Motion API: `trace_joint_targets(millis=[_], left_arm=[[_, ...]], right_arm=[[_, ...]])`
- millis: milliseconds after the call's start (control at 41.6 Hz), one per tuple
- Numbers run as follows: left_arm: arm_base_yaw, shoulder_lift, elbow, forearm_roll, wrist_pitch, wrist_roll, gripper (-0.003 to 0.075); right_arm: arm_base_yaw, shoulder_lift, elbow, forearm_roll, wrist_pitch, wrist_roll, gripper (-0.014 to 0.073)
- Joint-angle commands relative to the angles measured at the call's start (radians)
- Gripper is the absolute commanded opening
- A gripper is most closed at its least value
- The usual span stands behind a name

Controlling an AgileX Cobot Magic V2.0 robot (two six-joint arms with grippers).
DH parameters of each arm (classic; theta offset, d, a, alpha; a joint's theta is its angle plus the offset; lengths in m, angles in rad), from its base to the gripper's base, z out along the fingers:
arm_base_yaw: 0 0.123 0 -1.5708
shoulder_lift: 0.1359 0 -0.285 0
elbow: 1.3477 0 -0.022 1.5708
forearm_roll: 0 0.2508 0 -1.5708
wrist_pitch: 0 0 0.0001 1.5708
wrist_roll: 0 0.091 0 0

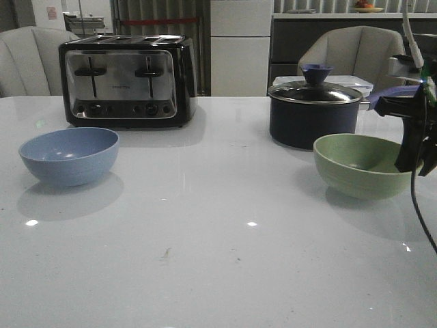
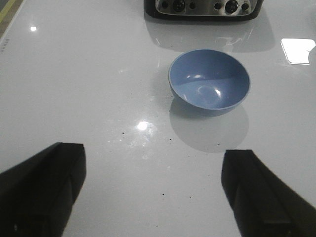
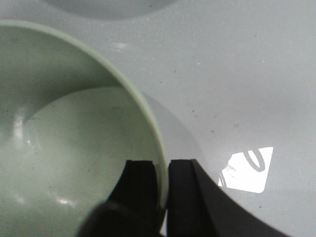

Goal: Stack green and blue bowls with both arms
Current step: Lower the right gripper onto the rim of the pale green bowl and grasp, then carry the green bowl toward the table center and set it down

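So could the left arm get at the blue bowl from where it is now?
Probably yes. The left tool is open, and only bare table lies between it and the blue bowl. The toaster stands behind the bowl, clear of the approach.

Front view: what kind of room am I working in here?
Probably a kitchen or dining mock-up: a chrome toaster and lidded saucepan stand on a glossy white table, with upholstered chairs behind.

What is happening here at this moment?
The right tool is shut on the rim of the green bowl, one finger inside and one outside. The left tool hangs open above the table, short of the blue bowl. The bowls stand far apart, not yet stacked.
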Motion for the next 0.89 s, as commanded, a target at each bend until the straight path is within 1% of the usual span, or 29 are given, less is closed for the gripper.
trace_joint_targets(millis=[0, 72, 168, 313, 457, 577, 721, 866], left_arm=[[-0.008, 0.005, -0.026, -0.003, -0.079, -0.002, 0.0614], [-0.008, 0.005, -0.026, -0.003, -0.079, -0.002, 0.0614], [-0.008, 0.005, -0.026, -0.003, -0.079, -0.002, 0.0614], [-0.008, 0.005, -0.026, -0.003, -0.079, -0.002, 0.0614], [-0.008, 0.005, -0.026, -0.003, -0.079, -0.002, 0.0614], [-0.008, 0.005, -0.026, -0.003, -0.079, -0.002, 0.0614], [-0.008, 0.005, -0.026, -0.003, -0.079, -0.002, 0.0614], [-0.008, 0.005, -0.026, -0.003, -0.079, -0.002, 0.0614]], right_arm=[[-0.004, -0.051, -0.031, 0.020, 0.006, -0.015, 0.0101], [-0.001, -0.052, -0.031, 0.020, 0.007, -0.016, 0.0071], [0.008, -0.070, -0.031, 0.022, 0.011, -0.017, 0.0067], [0.075, -0.143, -0.031, 0.021, 0.010, -0.033, 0.0067], [0.213, -0.196, -0.031, 0.019, 0.021, -0.082, 0.0067], [0.351, -0.200, -0.031, -0.016, 0.031, -0.081, 0.0067], [0.482, -0.183, -0.031, -0.030, 0.005, -0.055, 0.0067], [0.543, -0.142, -0.031, -0.032, -0.027, -0.027, 0.0067]])
